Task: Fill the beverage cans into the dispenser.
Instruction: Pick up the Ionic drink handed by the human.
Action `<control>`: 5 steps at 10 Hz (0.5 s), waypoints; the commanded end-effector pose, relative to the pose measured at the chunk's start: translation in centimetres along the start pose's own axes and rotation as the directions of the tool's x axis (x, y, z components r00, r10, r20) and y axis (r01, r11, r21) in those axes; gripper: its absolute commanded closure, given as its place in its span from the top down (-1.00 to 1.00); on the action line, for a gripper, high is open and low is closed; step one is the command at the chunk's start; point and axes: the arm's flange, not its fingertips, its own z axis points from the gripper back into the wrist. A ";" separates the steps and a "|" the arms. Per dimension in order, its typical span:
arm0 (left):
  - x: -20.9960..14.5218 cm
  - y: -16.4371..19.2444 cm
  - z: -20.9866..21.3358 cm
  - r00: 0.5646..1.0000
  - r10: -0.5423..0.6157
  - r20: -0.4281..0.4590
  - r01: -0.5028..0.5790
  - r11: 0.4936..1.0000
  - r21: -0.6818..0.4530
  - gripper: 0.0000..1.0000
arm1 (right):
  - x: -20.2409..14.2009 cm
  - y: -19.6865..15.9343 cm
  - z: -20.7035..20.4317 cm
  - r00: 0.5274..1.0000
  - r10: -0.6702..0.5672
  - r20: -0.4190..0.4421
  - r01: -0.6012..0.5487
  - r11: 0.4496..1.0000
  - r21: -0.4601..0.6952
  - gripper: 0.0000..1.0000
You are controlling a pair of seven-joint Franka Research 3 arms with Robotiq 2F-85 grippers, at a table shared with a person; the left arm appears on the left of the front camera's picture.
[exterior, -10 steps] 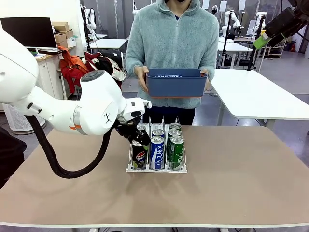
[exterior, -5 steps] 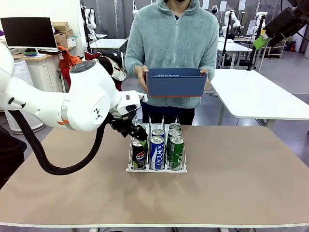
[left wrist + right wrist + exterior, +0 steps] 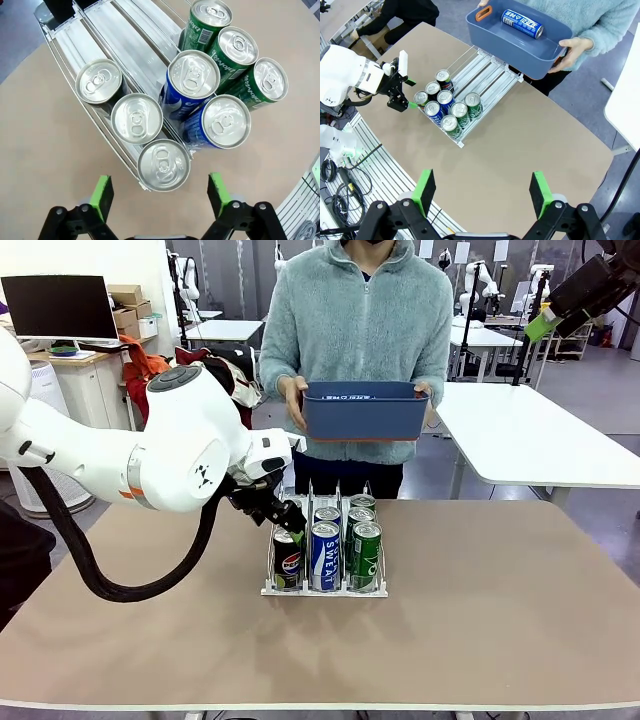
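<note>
Green pads (image 3: 103, 194) on your left gripper (image 3: 160, 187) stand wide apart and empty, just beside the black-can lane of the dispenser (image 3: 323, 591), which sits mid-table holding eight beverage cans (image 3: 136, 118): three black, two blue, three green. Your right gripper (image 3: 482, 188) hangs high above the table, jaws likewise spread on nothing. The person holds a blue bin (image 3: 365, 415) with one blue can (image 3: 522, 24) lying inside.

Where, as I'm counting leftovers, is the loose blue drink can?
Right wrist view: the blue drink can lies sideways in the person's blue plastic bin, beyond the clear dispenser.
</note>
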 end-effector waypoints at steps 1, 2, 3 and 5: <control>0.1 0.2 0.0 1.000 0.001 0.011 -0.001 1.000 -0.007 1.00 | 0.1 0.1 0.0 1.000 -0.001 -0.001 0.001 1.000 0.000 1.00; 0.1 0.2 0.0 1.000 0.001 0.011 -0.001 1.000 -0.007 1.00 | 0.1 0.1 0.0 1.000 -0.001 -0.001 0.001 1.000 0.000 1.00; 0.1 0.2 0.0 1.000 0.001 0.011 -0.001 1.000 -0.007 1.00 | 0.1 0.1 0.0 1.000 -0.001 -0.001 0.001 1.000 0.000 1.00; 0.0 -0.3 1.1 1.000 -0.009 -0.001 0.009 0.999 -0.039 1.00 | 0.1 0.1 0.0 1.000 -0.001 -0.001 0.001 1.000 0.000 1.00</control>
